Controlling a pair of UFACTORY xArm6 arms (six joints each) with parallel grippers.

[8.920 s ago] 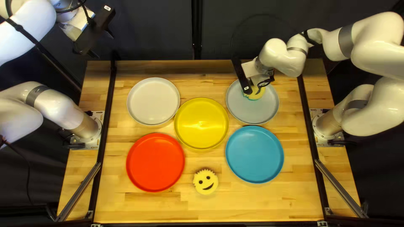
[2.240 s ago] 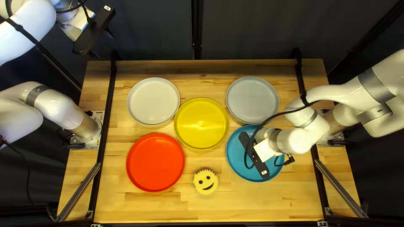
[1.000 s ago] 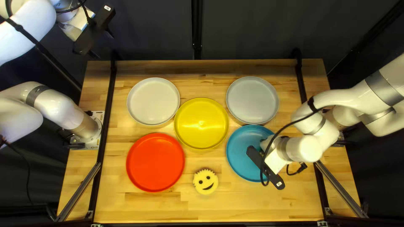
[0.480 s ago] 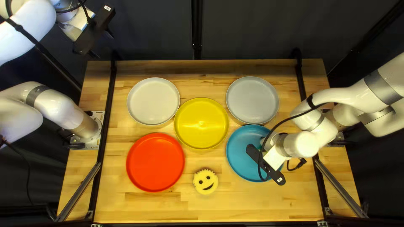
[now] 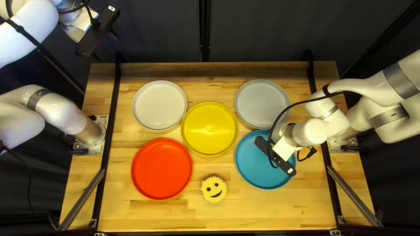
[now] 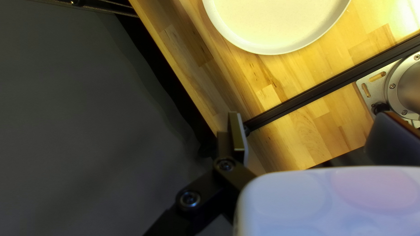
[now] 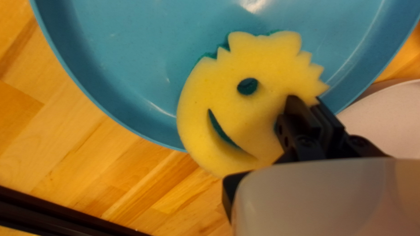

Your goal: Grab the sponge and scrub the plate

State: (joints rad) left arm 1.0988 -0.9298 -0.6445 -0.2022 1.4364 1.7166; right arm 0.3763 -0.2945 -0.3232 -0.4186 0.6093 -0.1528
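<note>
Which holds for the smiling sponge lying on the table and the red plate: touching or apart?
Apart. The top left view shows a strip of table between the sponge and the red plate's rim.

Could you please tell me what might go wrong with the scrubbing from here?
The right gripper pinches the smiley sponge near its edge, so it could twist or slip. The left gripper hangs well away from the blue plate, so scrubbing might slide the plate. The black cable looping over the right gripper could snag.
</note>
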